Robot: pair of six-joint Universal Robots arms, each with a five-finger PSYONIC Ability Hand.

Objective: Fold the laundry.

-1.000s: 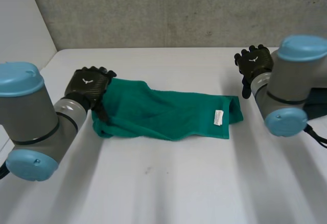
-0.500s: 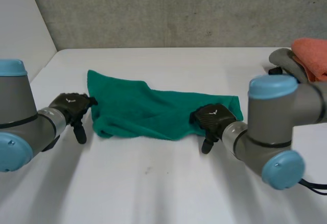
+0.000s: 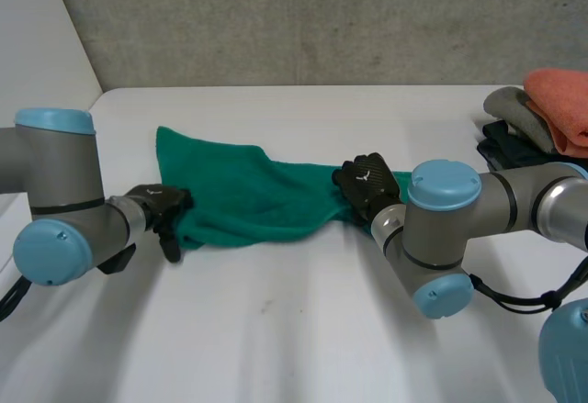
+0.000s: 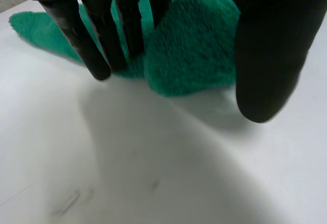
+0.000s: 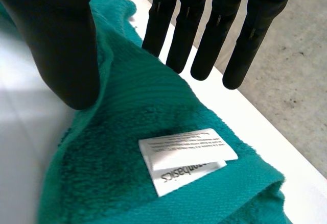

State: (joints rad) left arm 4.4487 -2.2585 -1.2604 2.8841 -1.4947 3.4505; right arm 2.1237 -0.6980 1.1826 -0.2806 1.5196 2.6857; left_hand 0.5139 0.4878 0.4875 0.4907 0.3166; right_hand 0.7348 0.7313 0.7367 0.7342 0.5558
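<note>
Green terry-cloth towel [image 3: 248, 192] is seen lying crumpled lengthwise across the middle of the white table [image 3: 294, 330], its far-left corner spread flat and its right end bunched.

Left hand [image 3: 161, 208] is placed at the towel's near-left end, low to the table. In the left wrist view the fingers [image 4: 97, 40] are held straight and close together. Their tips rest at the towel's [image 4: 194, 55] near edge, where cloth meets table. The thumb [image 4: 265, 55] is spread well apart on the other side of a rounded fold. The fold is bracketed between fingers and thumb but is not pinched; nothing is grasped.

Right hand [image 3: 366, 181] is positioned over the towel's right portion, palm down. In the right wrist view the fingers [image 5: 204, 35] are extended straight above the towel's [image 5: 127, 132] far edge. The thumb [image 5: 66, 45] is spread wide over the near edge. A white sewn-in label [image 5: 186, 157] is seen on the cloth just beyond the fingertips. No cloth is gripped.

A pile of folded garments, orange over grey over dark [image 3: 542, 114], is noted at the far right of the table, well apart from the towel.
</note>
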